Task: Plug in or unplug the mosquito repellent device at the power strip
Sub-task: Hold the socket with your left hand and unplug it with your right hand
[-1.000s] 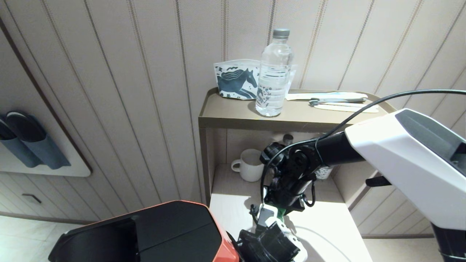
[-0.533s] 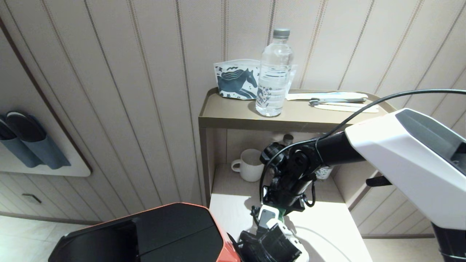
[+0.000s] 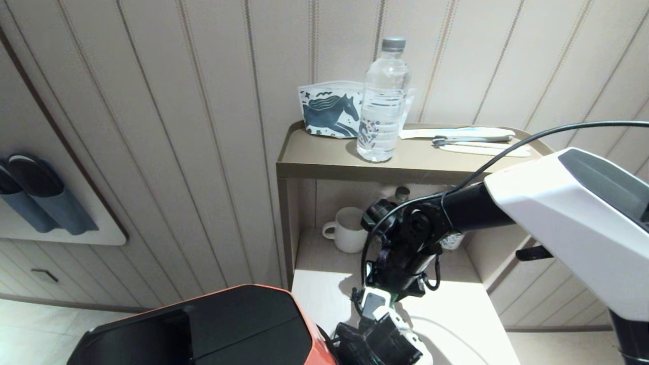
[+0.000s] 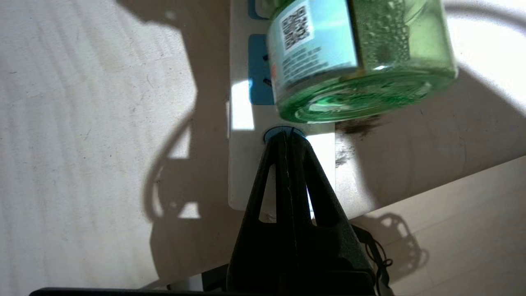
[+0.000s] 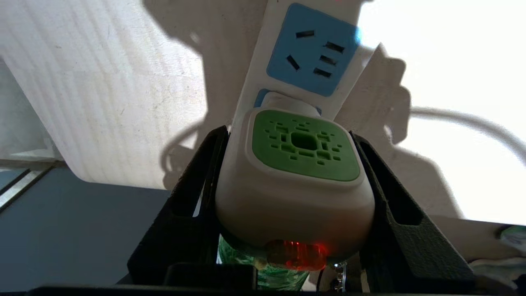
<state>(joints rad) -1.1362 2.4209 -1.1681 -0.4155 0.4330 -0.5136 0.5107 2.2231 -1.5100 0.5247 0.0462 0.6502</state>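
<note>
The mosquito repellent device (image 5: 296, 172) has a white body, a green vented top and a green bottle (image 4: 361, 61). My right gripper (image 5: 287, 133) is shut on its white body, one finger on each side. Its back rests against a pale blue socket of the power strip (image 5: 263, 61), and a red lamp glows on its underside. The free socket (image 5: 314, 49) lies just beyond. My left gripper (image 4: 285, 137) is shut, its tips resting on the power strip (image 4: 242, 164) at the round blue button (image 4: 273, 132). In the head view the right arm (image 3: 405, 243) reaches down over the lower shelf.
A white mug (image 3: 350, 230) stands at the back of the lower shelf. On the upper shelf (image 3: 324, 162) are a clear water bottle (image 3: 381, 101), a horse-print pouch (image 3: 329, 114) and flat utensils (image 3: 466, 139). The strip's white cord (image 5: 472, 121) runs off sideways. The shelf's front edge (image 4: 452, 181) is near.
The whole head picture has shifted slightly. The right gripper has moved up slightly, the left keeps its place, and both keep their grip; the device has not visibly moved.
</note>
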